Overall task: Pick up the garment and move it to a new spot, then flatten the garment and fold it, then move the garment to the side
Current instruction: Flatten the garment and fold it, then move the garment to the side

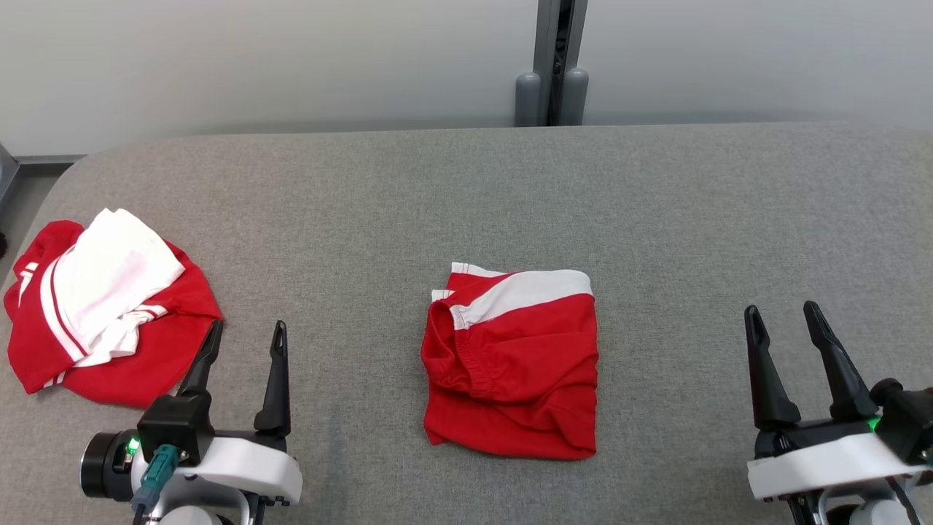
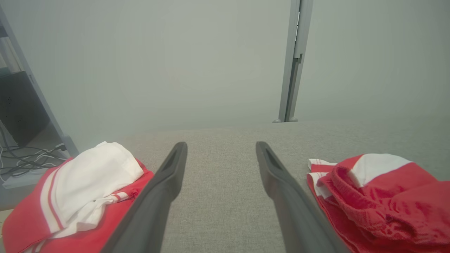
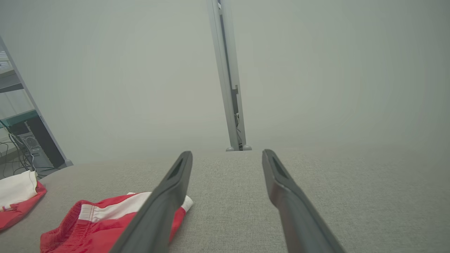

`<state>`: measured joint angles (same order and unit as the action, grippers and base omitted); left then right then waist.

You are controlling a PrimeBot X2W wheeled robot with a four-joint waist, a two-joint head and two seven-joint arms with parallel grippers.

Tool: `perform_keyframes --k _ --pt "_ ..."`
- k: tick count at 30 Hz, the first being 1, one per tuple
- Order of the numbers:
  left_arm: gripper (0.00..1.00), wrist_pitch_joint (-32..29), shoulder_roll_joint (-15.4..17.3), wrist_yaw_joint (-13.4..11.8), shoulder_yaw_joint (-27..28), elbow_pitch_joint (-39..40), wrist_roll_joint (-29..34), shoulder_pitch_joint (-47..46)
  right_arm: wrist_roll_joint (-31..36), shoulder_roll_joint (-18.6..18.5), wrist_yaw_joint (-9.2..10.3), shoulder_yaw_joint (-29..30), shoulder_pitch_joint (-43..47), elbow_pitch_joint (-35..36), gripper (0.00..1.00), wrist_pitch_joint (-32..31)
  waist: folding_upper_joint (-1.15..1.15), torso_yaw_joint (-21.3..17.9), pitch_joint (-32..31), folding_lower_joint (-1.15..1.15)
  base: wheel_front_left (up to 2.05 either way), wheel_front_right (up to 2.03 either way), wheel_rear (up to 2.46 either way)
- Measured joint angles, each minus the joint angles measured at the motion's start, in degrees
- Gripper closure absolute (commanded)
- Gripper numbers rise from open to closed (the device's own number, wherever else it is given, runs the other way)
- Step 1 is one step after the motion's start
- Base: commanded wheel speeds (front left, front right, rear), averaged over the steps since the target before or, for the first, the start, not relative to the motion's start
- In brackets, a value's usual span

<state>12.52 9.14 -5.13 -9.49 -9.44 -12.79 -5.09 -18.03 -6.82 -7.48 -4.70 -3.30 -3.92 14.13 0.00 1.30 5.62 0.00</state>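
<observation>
A folded red garment with a white band lies in a neat square at the middle of the grey table. It also appears at the right of the left wrist view as the red garment, and at the lower left of the right wrist view as the garment. My left gripper stands open at the lower left, apart from it, with nothing between its fingers. My right gripper is open at the lower right, well clear of the cloth.
A crumpled pile of red and white clothes lies at the table's left edge, just beside my left gripper. A grey post rises behind the table's far edge. Cables and a dark box sit off the table's left.
</observation>
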Motion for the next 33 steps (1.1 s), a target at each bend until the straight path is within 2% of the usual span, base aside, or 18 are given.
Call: perform_keyframes --k 10,22,28,33 --pt "0.0 -1.87 0.52 -1.52 0.37 3.28 -1.0 5.48 0.86 0.97 0.0 2.86 6.81 0.92 0.0 -0.7 0.0 -0.13 -2.99 0.0 0.0 0.0 0.0" --pt "0.0 -2.27 0.63 -2.34 -0.42 5.01 -1.31 6.5 0.86 1.94 -0.01 3.81 7.44 2.1 0.0 -1.62 0.0 0.42 -2.71 0.0 0.0 0.0 0.0" --pt "0.0 -2.09 0.01 -1.8 -2.02 4.69 -1.15 4.29 -1.14 0.59 0.0 4.12 5.71 -1.08 0.0 -3.03 0.0 2.86 -1.37 0.0 0.0 0.0 0.0" --pt "0.0 -1.19 -1.25 -0.57 -4.15 3.04 -0.89 1.64 -4.2 -1.63 0.0 2.52 2.22 -8.21 0.0 -4.34 0.0 7.15 0.42 0.0 0.0 0.0 0.0"
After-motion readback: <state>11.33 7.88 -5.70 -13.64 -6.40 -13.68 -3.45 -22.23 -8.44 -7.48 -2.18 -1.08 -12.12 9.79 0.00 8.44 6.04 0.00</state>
